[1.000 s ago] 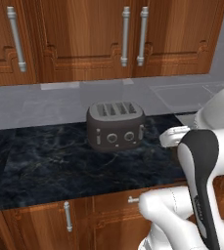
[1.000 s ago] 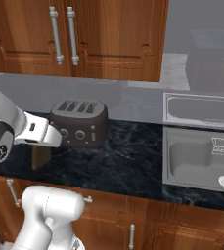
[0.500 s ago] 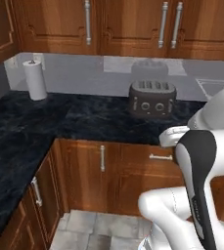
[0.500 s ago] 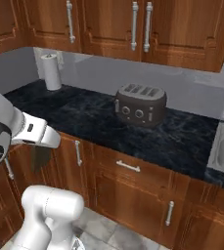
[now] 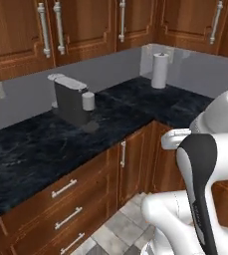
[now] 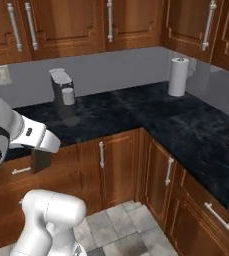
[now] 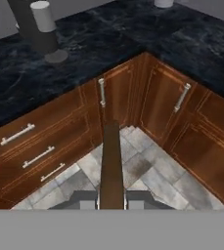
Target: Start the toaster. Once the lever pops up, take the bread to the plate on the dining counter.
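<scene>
My gripper (image 7: 111, 199) is shut on the bread (image 7: 111, 163), a thin dark brown slice that stands edge-on between the fingertips and points away over the tiled floor. From the right base camera the bread (image 6: 41, 160) hangs as a dark rectangle under the white hand, in front of the lower cabinet drawers, with the gripper (image 6: 40, 150) closed on its top. The toaster just shows at the right edge of the right base view; the plate and the dining counter are out of view.
A black marbled counter (image 5: 135, 107) runs in an L around a corner over wood cabinets (image 6: 118, 165). A grey coffee machine (image 5: 70, 99) (image 6: 61, 90) stands on it. A white paper towel roll (image 5: 159, 69) (image 6: 178, 76) stands near the corner. Tiled floor (image 7: 147, 171) lies below.
The whole picture has swung, so the base has turned: the toaster has moved to the right edge of the right base view and the corner with the coffee machine has come in. The gripper stays shut on the bread.
</scene>
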